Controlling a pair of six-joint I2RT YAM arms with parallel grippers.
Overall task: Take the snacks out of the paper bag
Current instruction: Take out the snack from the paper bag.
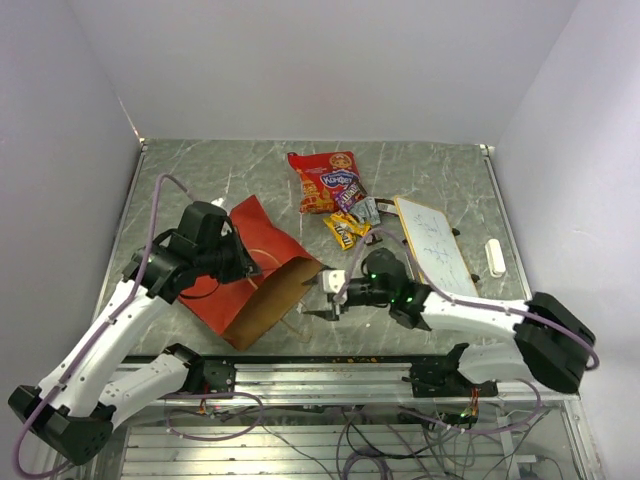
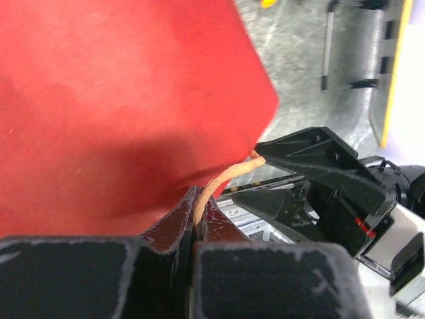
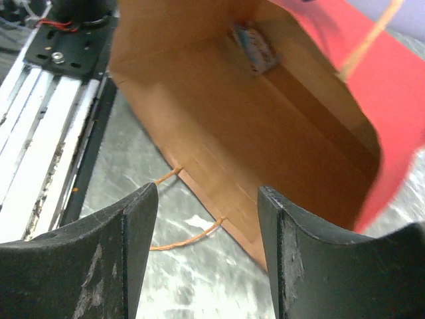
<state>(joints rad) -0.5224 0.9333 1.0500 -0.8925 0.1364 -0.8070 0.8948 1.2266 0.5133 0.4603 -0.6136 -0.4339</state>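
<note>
The left gripper (image 2: 194,231) is clamping the paper bag (image 1: 262,275) by its string handle near the table's (image 1: 200,180) front edge; the right gripper (image 3: 207,194), fingers apart, is facing its mouth, where one small wrapper (image 3: 255,46) (light, crinkly, probably slippery) is lying deep inside, likely best pinched edgewise

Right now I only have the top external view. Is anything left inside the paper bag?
Observer: Yes. The right wrist view shows one small silvery wrapper deep inside the paper bag, against its brown inner wall.
Operator: Is the right gripper carrying anything?
Observer: No. The right gripper is open and empty, facing the bag's mouth.
Operator: What is the left one gripping?
Observer: The left gripper is shut on the bag's string handle, which runs in between its fingers.
</note>
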